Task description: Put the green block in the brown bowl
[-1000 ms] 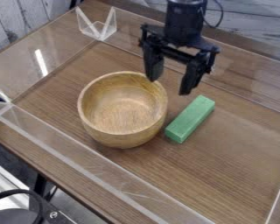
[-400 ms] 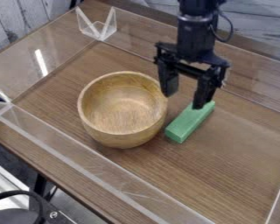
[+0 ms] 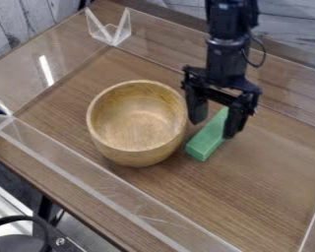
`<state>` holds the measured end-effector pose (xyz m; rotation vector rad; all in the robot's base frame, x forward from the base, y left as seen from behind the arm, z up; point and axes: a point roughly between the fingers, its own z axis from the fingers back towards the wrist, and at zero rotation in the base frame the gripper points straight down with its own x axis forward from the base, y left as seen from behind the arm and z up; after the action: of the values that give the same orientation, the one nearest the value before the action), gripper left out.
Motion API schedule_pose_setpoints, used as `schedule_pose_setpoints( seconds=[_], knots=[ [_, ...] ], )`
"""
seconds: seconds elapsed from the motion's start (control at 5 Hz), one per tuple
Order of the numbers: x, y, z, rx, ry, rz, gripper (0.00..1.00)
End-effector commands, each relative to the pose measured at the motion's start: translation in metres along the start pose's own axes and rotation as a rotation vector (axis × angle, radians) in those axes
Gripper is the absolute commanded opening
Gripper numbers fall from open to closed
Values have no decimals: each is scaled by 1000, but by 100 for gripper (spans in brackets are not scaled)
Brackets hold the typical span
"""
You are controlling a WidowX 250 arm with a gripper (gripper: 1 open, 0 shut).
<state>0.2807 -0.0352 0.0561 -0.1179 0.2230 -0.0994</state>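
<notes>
claw: the black robot claw [image 3: 216, 120] is spread wide, with one finger on each side, and it points down at the bench
green block: the long, bright green block [image 3: 208, 141] lies flat on the bench, under the claw and between its two fingers in this view; its near end sticks out toward the camera, and the claw hides some of its far end
touching: I cannot tell if the claw's fingers touch the green block
robot arm: the black robot arm [image 3: 226, 49] comes down from the top of the view, with the claw at its low end
bowl: the round, light-brown wooden bowl [image 3: 134, 143] sits just beside the green block, on the left side of the view; its open top faces up, and the green block is outside it
bench: the brown wooden bench [image 3: 239, 202] holds up the green block and the bowl
wire thing: a small, pale wire shape [image 3: 109, 27] is near the top left, well apart from the claw
corner: a black, curved thing with cables [image 3: 23, 231] is at the bottom left
</notes>
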Motion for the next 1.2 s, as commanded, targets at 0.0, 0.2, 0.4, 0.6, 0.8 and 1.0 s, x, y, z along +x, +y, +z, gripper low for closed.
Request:
schedule_pose_setpoints(
  seconds=[0.0,0.2,0.4,0.6,0.8,1.0],
  knots=[
    [15,-2,13,29,-64,30,100],
    [25,2,-6,12,-58,11,100],
    [31,4,-16,-12,-70,-19,0],
    [36,7,-17,-33,-141,-60,0],
    [40,9,-20,-46,-199,-95,0],
    [40,6,-23,-67,-213,-80,0]
  ],
)
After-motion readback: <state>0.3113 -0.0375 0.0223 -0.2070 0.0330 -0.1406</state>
